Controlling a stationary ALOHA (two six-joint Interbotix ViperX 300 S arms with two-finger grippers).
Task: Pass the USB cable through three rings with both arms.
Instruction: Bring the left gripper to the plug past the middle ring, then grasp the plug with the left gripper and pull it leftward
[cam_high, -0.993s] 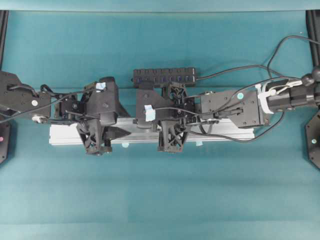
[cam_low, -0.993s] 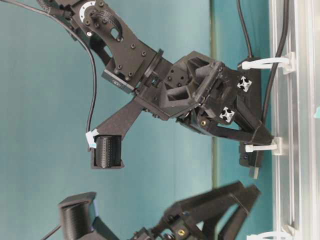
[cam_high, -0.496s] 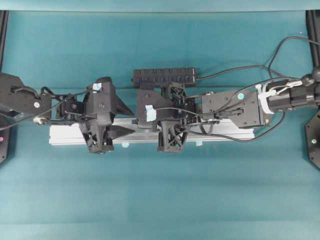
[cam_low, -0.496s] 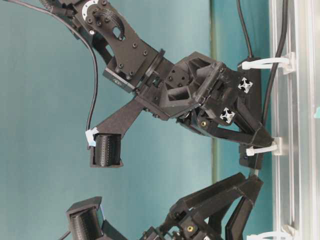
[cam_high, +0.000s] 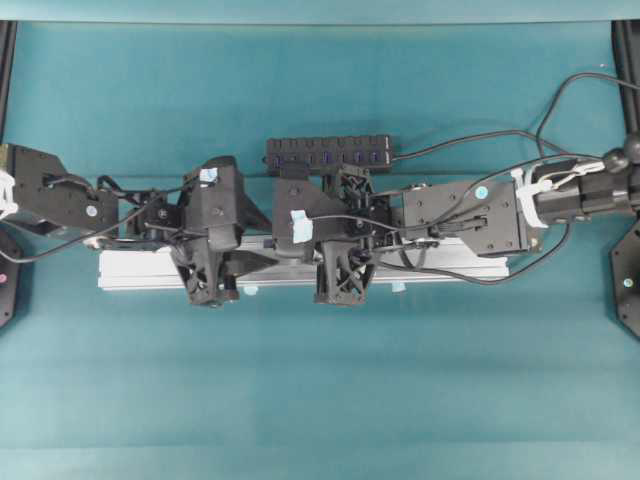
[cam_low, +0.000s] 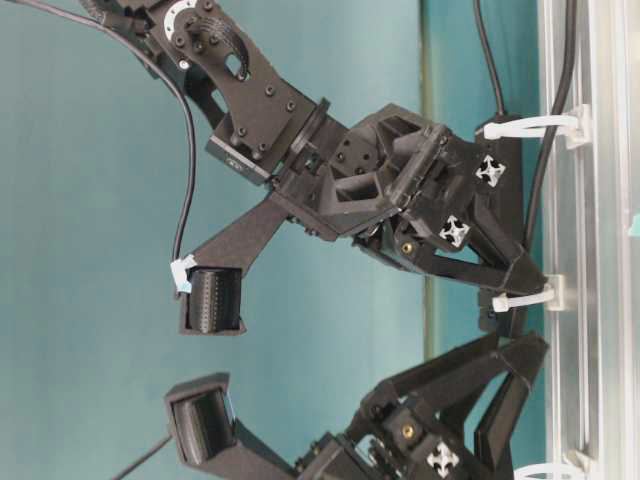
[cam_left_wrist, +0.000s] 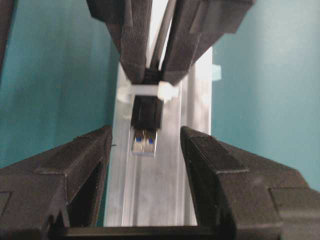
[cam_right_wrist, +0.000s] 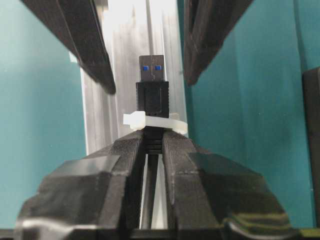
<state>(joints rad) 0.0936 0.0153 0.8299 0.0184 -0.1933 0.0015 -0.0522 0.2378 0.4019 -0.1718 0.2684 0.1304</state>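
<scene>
Silver-tipped USB cable (cam_left_wrist: 144, 131) between left hand's (cam_left_wrist: 145, 150) fingers.

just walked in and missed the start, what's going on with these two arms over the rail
The right gripper is shut on the USB cable, and its plug pokes through a white ring on the aluminium rail. The left gripper faces it with fingers open on either side of the plug's silver tip, not touching it. It looks like a handover to pull the cable on.
</scene>
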